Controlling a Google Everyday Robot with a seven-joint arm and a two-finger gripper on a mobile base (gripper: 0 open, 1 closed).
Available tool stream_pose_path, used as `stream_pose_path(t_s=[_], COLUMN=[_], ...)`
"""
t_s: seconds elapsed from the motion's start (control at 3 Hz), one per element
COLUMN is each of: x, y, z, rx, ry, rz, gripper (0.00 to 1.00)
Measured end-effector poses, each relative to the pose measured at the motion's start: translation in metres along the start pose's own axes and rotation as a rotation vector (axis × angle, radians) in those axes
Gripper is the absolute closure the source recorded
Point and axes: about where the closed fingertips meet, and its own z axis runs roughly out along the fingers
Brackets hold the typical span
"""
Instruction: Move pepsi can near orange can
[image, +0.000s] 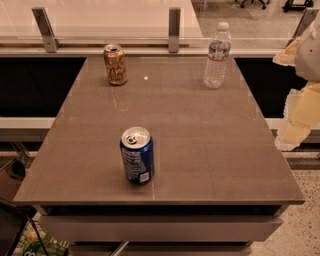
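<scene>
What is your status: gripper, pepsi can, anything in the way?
Gripper beside the table's right edge, away from both cans. Pepsi can upright at front, orange can upright back left. Nothing between them; water bottle back right.

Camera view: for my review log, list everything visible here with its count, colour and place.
pepsi can: one, blue with a silver top, upright on the near half of the table, left of centre.
orange can: one, orange-gold, upright near the table's far left corner.
water bottle: one, clear with a white cap, upright near the table's far right corner.
table: one, grey-brown, fills the middle of the view.
metal posts: three, silver, behind the table's far edge.
end effector: one, pale yellow, beyond the table's right edge, apart from both cans and the bottle.
</scene>
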Motion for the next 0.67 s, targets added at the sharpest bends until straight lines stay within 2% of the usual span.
stream_pose_path(t_s=[0.33,0.67], x=[0.0000,-0.0017], y=[0.0000,0.0000], z=[0.0000,0.0014], rx=[0.000,-0.006], ry=[0.000,-0.057], rz=[0.000,-0.002], gripper=[0.00,0.00])
